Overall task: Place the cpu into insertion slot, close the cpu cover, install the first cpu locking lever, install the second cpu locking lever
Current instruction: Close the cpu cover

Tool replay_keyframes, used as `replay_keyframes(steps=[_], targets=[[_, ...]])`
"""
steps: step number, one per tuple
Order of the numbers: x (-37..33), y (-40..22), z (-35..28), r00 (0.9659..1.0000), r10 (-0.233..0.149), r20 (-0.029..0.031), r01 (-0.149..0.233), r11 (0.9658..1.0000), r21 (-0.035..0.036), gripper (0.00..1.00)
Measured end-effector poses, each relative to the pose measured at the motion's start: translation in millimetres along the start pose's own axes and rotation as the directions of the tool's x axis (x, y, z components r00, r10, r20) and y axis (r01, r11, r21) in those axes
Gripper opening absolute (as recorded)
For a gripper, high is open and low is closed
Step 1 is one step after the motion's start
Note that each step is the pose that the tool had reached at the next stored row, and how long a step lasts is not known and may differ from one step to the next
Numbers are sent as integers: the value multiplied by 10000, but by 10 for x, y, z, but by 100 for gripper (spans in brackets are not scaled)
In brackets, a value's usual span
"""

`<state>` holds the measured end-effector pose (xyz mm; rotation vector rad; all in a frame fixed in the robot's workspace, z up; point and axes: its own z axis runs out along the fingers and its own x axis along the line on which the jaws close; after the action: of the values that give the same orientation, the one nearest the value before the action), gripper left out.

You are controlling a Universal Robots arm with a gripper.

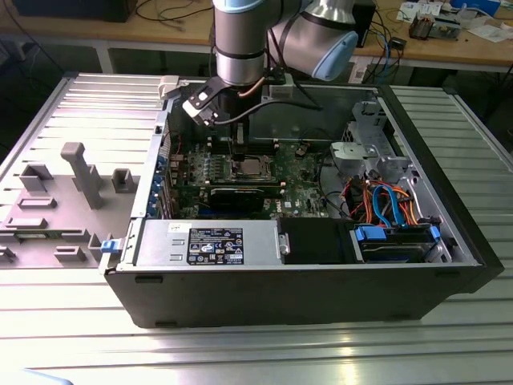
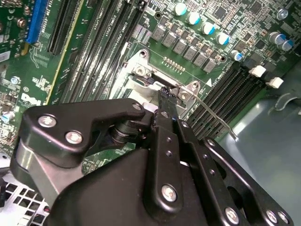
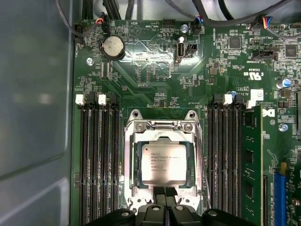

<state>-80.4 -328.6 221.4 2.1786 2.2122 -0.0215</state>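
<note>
Counting things up first: one cpu (image 3: 162,163) sits flat in the one insertion slot (image 3: 162,124), roughly mid-way across the green motherboard (image 3: 155,80). The one cpu cover (image 3: 136,165) lies down around it as a silver frame, so the chip's metal top shows through the window. Long black memory slots (image 3: 99,160): four on each side of the socket, eight total, with three white latch tabs showing at their ends. There's one round coin cell (image 3: 113,47) near the board edge where the cable plugs are.

The gripper (image 3: 164,194) is right at one edge of the socket, its two black fingers pinched together with nothing between them that I can make out. Whether the tips actually touch the frame, I can't tell.

In the second wrist view one thin locking lever (image 2: 214,117) runs from a socket corner out over the memory slots. Can't tell if it's latched, and the gripper's own body blocks most of the socket there.

In the exterior view the arm (image 1: 238,40) drops from above into one open pc case (image 1: 321,289) on the ribbed metal bench (image 1: 240,353). Inside, along the case's near wall, sits a labelled power supply (image 1: 212,243), with orange and blue cables (image 1: 385,200) toward the exterior view's right. A grey fixture plate (image 1: 80,172) with blocks sits by the bench edge on the exterior view's left.
</note>
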Motion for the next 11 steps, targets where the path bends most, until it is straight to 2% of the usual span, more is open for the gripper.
replay_keyframes(steps=[4, 8, 11], targets=[[2, -1, 59, 10000, -3, 0, 3, 10000, 0, 11], [5, -5, 152, 10000, -2, 0, 2, 10000, 3, 11], [5, -7, 174, 10000, -2, 8, 2, 10000, 10, 11]])
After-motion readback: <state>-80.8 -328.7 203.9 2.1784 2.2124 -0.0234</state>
